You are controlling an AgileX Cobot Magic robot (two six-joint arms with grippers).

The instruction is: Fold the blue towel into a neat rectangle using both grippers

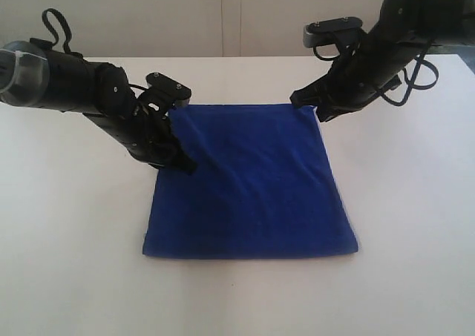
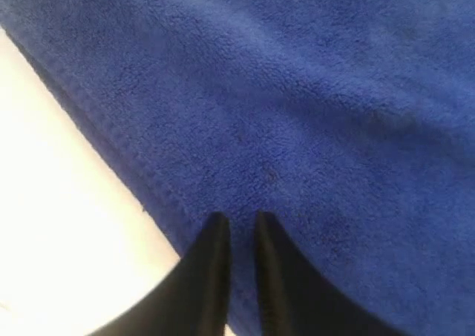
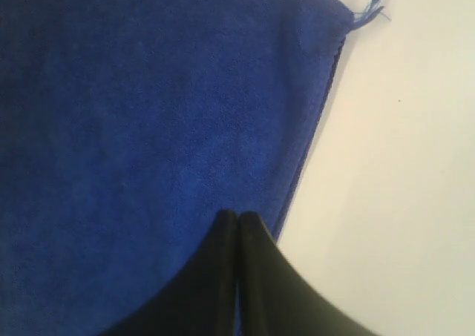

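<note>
Exterior view: deep-blue soft cloth towel [image 1: 249, 184] apparently folded once, centre of tabletop [image 1: 404, 202]; left gripper [image 2: 237, 216] narrowly apart, right gripper [image 3: 237, 214] pressed together; second fold probably pending.

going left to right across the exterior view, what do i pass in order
left gripper at the towel's left edge → blue towel lying flat on the white table → right gripper at the towel's far right corner

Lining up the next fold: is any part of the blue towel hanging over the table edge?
No, the blue towel lies wholly on the white table in the exterior view, with bare surface showing around it.
</note>
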